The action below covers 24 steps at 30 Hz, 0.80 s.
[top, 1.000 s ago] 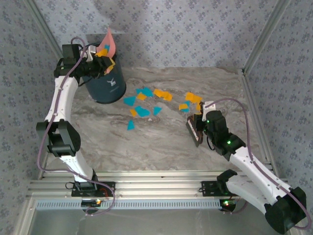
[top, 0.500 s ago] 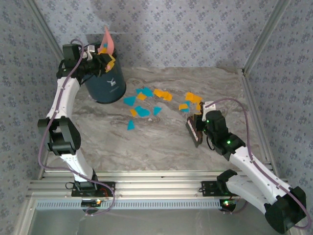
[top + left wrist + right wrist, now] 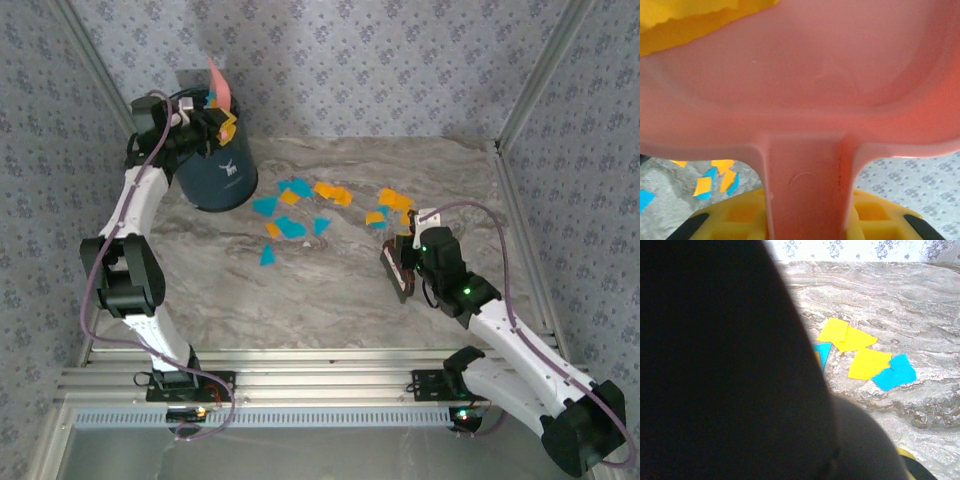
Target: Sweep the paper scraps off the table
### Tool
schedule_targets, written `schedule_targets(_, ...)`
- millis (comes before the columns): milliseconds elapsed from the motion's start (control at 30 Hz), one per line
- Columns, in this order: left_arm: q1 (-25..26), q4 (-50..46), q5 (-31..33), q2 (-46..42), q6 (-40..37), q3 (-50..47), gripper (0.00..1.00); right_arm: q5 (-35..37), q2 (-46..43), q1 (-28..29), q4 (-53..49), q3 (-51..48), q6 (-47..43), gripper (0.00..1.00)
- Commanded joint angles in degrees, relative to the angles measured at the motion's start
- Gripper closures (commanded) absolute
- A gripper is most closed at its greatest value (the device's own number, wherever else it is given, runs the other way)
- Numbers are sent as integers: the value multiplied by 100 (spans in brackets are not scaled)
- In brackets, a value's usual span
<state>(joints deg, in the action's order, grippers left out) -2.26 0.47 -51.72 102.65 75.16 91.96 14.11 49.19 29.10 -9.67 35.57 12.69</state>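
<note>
Surroundings: blue-patterned walls (image 3: pixel 380 60) close in a marble-veined table (image 3: pixel 330 300), and aluminium rails (image 3: pixel 300 380) run along its near edge.
Bin: a dark blue bin (image 3: pixel 215 180) stands upright in the far left corner of the table.
Left gripper: the left gripper (image 3: pixel 210 125) hangs over the bin's mouth. Its yellow fingers (image 3: pixel 740 215) are clamped on the handle of the pink dustpan (image 3: pixel 805 75).
Dustpan: it is tipped steeply above the bin, its edge (image 3: pixel 218 88) rising against the back wall. Orange scraps and a teal one lie inside the pan.
Right gripper: the right gripper (image 3: pixel 408 262) is toward the right edge of the table, fingers closed on a dark brush (image 3: pixel 398 270). Whether the brush touches the table cannot be told.
Paper scraps: orange and teal paper scraps (image 3: pixel 295 205) lie loose across the middle of the table, between the bin and the brush. A smaller cluster (image 3: pixel 860 355) lies just beyond the brush, toward the far edge.
</note>
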Motion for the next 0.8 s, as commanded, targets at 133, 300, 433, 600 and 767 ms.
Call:
schedule_targets(133,-33,1663,-56,-302,1306,-399,100,4,-24,-30,58,1,89,100)
schedule_targets(300,-36,2190,47,-359,1797,-574,100,-4,-21,-25,69,-3,99,100)
schedule_targets(433,-30,2827,160,-372,2348,-781,100,4,-32,-26,60,-19,96,100)
schedule_targets(600,-36,3833,355,-316,3189,-1066,100,-5,-30,-23,69,-20,102,100)
schedule_targets(767,-37,4047,477,-369,3431,-1202,100,4,-32,-21,64,-43,102,100)
